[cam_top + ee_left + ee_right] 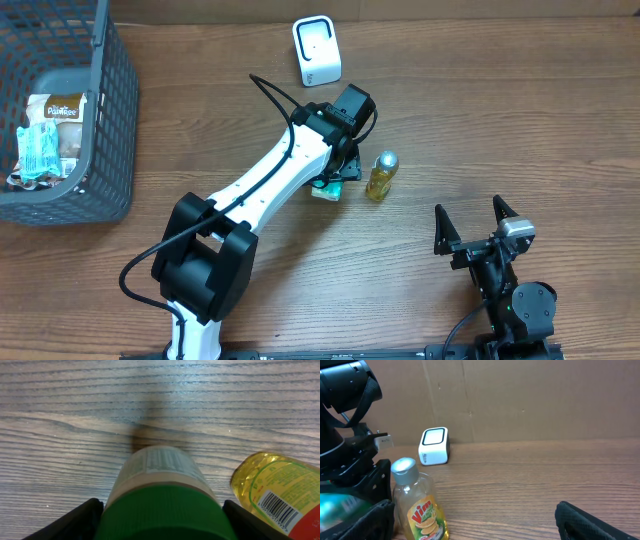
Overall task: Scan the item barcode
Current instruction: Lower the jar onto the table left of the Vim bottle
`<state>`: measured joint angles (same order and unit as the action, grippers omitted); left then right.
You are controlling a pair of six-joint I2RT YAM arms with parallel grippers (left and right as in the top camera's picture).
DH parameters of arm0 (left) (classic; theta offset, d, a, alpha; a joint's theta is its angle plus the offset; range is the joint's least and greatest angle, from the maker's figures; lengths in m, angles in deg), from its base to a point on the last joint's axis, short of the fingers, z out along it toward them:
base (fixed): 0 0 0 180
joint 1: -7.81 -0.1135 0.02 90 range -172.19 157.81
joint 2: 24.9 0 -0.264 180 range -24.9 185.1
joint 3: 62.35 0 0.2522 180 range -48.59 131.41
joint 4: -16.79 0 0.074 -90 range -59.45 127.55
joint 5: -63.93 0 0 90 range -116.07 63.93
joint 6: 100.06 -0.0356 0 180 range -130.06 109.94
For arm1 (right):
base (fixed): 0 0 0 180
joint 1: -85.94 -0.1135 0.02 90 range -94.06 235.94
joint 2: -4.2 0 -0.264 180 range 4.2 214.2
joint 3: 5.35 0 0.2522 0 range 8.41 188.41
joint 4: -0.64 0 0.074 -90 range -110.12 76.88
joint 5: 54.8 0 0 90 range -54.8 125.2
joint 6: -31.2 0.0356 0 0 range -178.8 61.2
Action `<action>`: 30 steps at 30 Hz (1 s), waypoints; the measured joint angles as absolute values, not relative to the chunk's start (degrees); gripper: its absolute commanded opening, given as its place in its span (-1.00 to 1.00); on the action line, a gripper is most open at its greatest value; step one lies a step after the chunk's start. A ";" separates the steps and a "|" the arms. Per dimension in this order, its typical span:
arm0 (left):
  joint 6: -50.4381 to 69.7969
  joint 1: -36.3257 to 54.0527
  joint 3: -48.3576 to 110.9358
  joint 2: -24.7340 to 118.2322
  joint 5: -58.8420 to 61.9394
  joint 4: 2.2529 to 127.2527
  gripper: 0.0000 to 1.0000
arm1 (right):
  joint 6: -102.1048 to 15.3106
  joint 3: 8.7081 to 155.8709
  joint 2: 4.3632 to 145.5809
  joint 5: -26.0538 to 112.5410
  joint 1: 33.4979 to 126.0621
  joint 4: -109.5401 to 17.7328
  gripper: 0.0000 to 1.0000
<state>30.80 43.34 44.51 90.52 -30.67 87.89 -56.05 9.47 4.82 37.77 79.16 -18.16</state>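
White left arm (270,175) stretches forward, gripper (161,510) straddling green-capped jar (155,467)

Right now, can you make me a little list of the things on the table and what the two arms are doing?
scanner: white, at the far side
jar: green cap, between the left jaws; grip unclear
bottle: yellow, upright, beside the jar
basket: grey, far left, packets inside
right jaws: wide open, empty
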 measured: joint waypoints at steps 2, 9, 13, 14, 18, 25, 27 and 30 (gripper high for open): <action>31.07 43.34 44.51 90.52 -30.60 87.95 0.69 | -56.05 9.47 4.82 37.77 79.16 -18.18 1.00; 29.80 43.32 44.51 90.52 -30.60 88.37 0.79 | -56.05 9.47 4.82 37.77 79.16 -18.16 1.00; 25.45 42.60 46.48 90.52 -29.40 90.12 0.84 | -56.03 9.47 4.82 37.77 79.16 -18.18 1.00; 24.12 42.16 47.92 90.52 -28.81 90.82 0.85 | -56.05 9.47 4.82 37.77 79.16 -18.13 1.00; 19.11 39.61 55.44 90.50 -26.28 94.66 0.80 | -56.03 9.47 4.82 37.75 79.16 -18.16 1.00; 9.36 37.33 57.19 90.45 -18.65 100.78 0.75 | -56.07 9.47 4.82 37.77 79.16 -18.18 1.00; 6.85 37.62 57.21 90.45 -17.12 102.49 0.75 | -56.05 9.47 4.82 37.77 79.16 -18.18 1.00; 3.40 38.25 57.21 90.45 -15.81 104.54 0.75 | -56.05 9.47 4.82 37.77 79.16 -18.13 1.00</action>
